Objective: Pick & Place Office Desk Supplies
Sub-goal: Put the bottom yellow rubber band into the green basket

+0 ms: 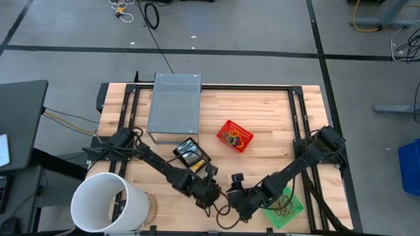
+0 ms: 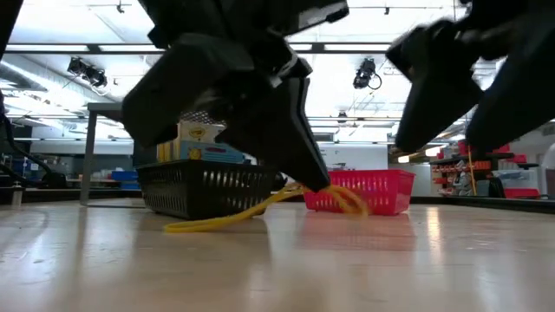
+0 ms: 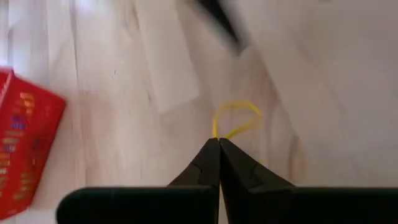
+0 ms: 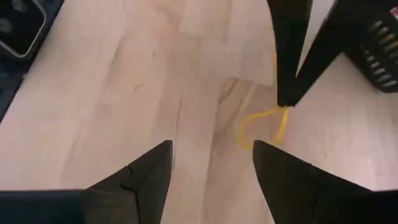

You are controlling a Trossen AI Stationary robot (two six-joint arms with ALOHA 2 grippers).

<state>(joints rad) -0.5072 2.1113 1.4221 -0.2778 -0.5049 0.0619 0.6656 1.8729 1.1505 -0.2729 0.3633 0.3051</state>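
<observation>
Left gripper [image 3: 219, 144] clamps yellow rubber band [image 3: 239, 118] near red basket [image 3: 25, 149]; lift straight, gently; right gripper [image 4: 211, 158] gapes.

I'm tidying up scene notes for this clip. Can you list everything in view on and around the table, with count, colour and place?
Rubber band: one, yellow, on the wood near the front, pinched by the left gripper.
Red basket: one, mid-table, bands inside.
Black basket: one, left of it, holding boxes.
Green basket: one, front right.
Grey box: one, back left.
White bucket: one, front-left corner.
Left gripper: shut on the band.
Right gripper: open, just beside.
</observation>
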